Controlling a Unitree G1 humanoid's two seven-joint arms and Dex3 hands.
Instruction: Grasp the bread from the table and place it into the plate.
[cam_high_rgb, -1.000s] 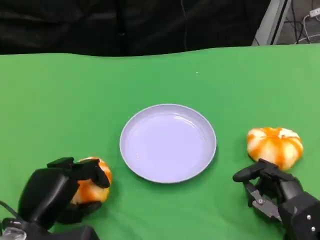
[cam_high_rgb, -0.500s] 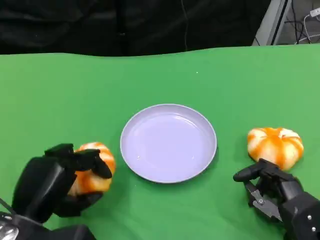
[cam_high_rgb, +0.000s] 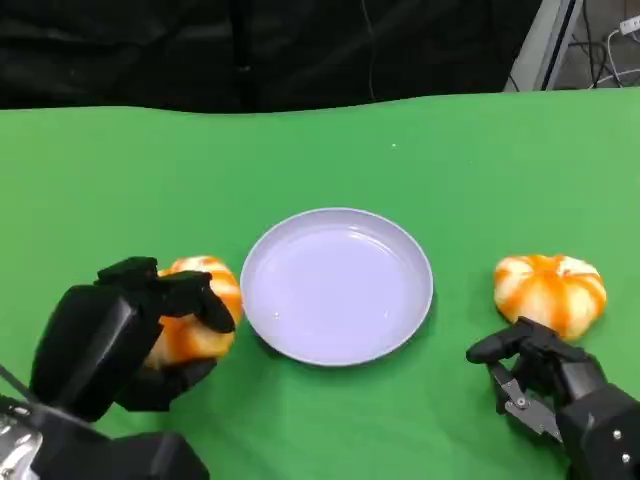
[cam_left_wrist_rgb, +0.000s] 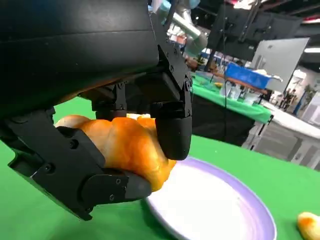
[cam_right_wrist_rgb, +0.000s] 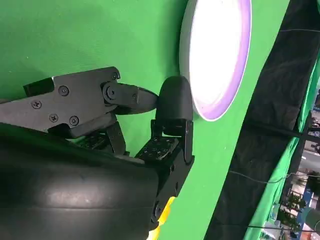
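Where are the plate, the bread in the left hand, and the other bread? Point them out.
plate (cam_high_rgb: 405, 250): head view, far right rim.
held bread (cam_high_rgb: 200, 335): head view, its exposed orange side.
second bread (cam_high_rgb: 550, 288): head view, middle of its top.

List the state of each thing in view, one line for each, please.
Left hand: fingers closed around the left bread.
Left bread: held, beside the plate's rim, not yet in it.
Plate: upright on the table, nothing in it.
Right bread: lying on the table, free.
Right hand: holds nothing, fingers apart, just short of the right bread.
Table: covered in green cloth.
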